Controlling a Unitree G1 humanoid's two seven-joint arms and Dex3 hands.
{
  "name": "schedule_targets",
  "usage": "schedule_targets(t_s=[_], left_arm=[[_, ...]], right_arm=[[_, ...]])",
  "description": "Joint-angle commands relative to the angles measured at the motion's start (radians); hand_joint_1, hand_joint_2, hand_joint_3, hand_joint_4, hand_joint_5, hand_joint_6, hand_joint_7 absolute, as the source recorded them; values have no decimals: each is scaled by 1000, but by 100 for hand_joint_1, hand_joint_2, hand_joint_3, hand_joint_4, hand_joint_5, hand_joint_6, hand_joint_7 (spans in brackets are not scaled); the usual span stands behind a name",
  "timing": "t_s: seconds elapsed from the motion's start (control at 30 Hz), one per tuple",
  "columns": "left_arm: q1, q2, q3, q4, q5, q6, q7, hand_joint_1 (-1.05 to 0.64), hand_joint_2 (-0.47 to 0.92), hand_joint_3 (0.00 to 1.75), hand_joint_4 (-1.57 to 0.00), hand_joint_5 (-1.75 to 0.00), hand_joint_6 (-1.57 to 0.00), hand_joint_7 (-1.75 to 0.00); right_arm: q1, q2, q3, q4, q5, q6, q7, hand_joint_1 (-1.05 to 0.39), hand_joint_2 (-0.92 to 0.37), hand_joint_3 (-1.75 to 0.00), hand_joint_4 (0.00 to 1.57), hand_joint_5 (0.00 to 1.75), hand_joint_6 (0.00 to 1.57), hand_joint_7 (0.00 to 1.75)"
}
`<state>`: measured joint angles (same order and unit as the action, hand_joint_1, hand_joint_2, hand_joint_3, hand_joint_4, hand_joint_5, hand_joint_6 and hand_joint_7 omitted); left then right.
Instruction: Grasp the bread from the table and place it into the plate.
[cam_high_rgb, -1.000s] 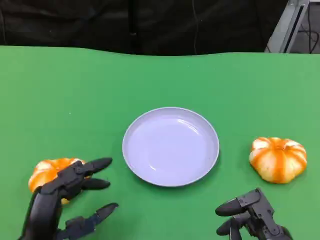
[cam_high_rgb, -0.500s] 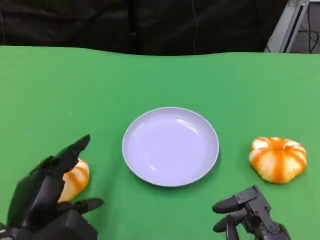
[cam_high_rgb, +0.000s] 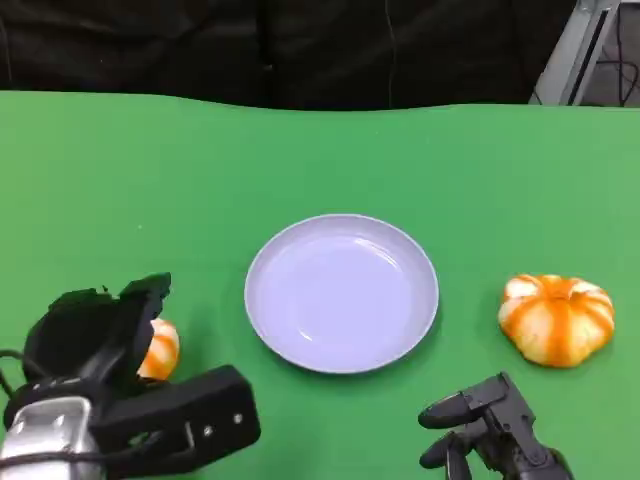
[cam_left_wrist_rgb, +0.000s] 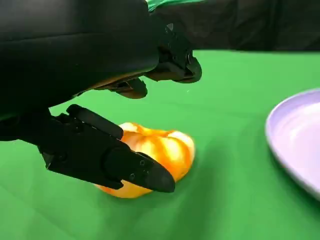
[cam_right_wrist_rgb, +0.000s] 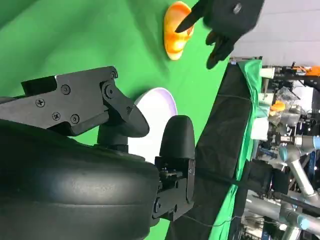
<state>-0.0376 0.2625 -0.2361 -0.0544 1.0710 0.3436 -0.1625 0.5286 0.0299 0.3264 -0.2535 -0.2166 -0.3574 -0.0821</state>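
A pale lilac plate (cam_high_rgb: 340, 293) sits mid-table with nothing in it. One orange-striped bread (cam_high_rgb: 556, 318) lies to its right. A second bread (cam_high_rgb: 160, 348) lies to its left, mostly covered by my left hand (cam_high_rgb: 100, 330). In the left wrist view this bread (cam_left_wrist_rgb: 155, 150) sits between the thumb (cam_left_wrist_rgb: 110, 160) in front and the fingers (cam_left_wrist_rgb: 170, 65) arched above it, with a gap left; the plate's rim (cam_left_wrist_rgb: 295, 135) lies beyond. My right hand (cam_high_rgb: 488, 432) hovers near the front edge, fingers apart, holding nothing. The right wrist view shows the plate (cam_right_wrist_rgb: 162, 105), the left bread (cam_right_wrist_rgb: 177, 30) and the left hand (cam_right_wrist_rgb: 227, 20).
Green cloth (cam_high_rgb: 320, 160) covers the table, and open cloth lies between the plate and each bread. A dark curtain (cam_high_rgb: 300, 50) hangs behind the far edge, with a metal frame (cam_high_rgb: 585, 45) at the back right.
My left hand has turned at the wrist and come down over the left bread, covering most of it. The right hand has hardly shifted. Plate and right bread are unmoved.
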Motion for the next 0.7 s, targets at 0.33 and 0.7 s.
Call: schedule_targets(t_s=[0.33, 0.7], left_arm=[[-178, 30, -101, 323, -28, 90, -2, -45, 92, 2, -49, -99, -51, -4], [-91, 76, -68, 313, -184, -174, 333, -33, 92, 29, -83, -175, -57, -170]], right_arm=[[11, 3, 13, -11, 1, 5, -8, -7, -92, -103, 12, 175, 0, 175], [18, 1, 12, -21, 7, 14, -5, -8, -92, -103, 11, 175, 0, 175]])
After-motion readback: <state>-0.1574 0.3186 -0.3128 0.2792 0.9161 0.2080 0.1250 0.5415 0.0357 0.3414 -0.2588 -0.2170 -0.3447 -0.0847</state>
